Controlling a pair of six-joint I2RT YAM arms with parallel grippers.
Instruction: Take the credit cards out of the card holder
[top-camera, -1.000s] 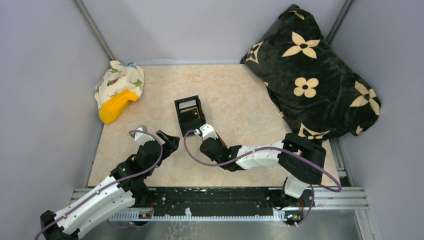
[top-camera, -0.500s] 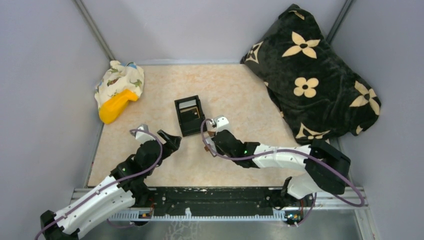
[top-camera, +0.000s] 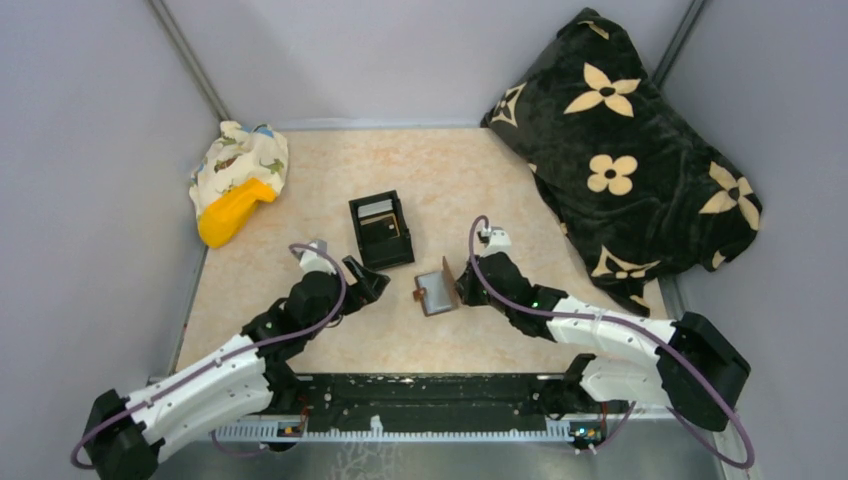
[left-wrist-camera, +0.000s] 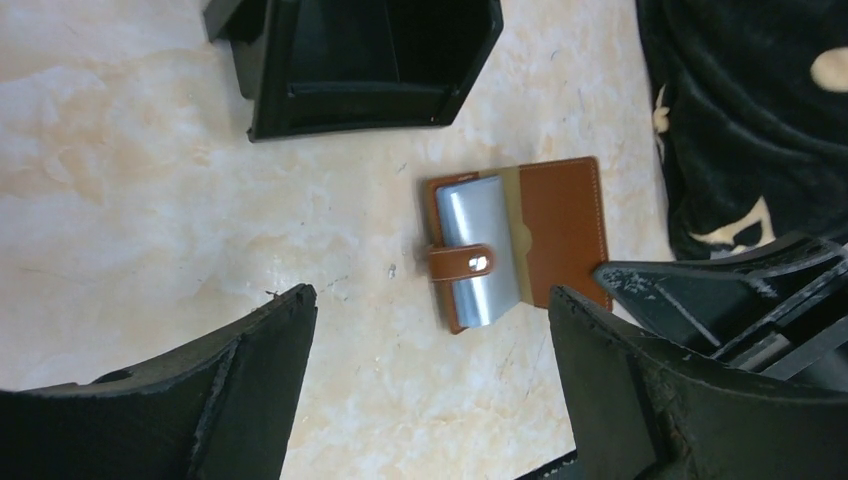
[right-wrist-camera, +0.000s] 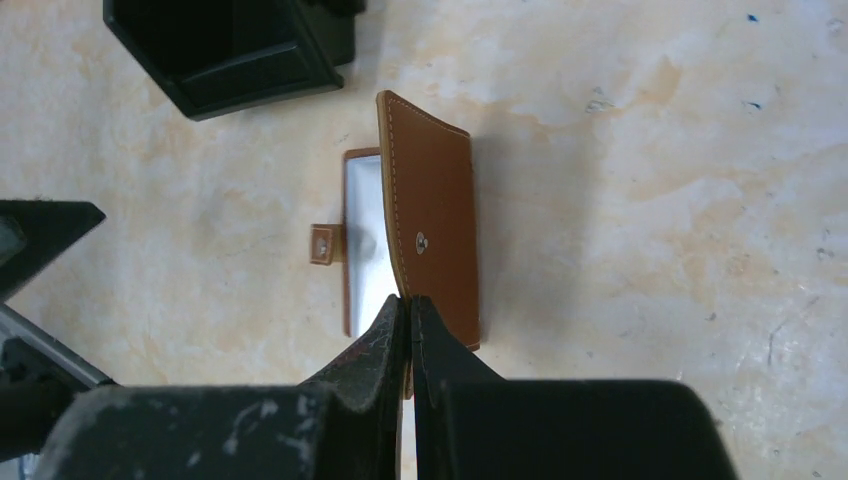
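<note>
Pinching unfolded cover edge of card holder between closed right jaws | left jaws spread wide, empty, near holder over tabletop | black box beyond holder

**Legible markings: none found**

No text, brand, number or sign can be read in any view. The card holder shows plain brown leather with a bare snap tab. The dark blanket carries cream flower motifs; any lettering there is too small to tell
</note>
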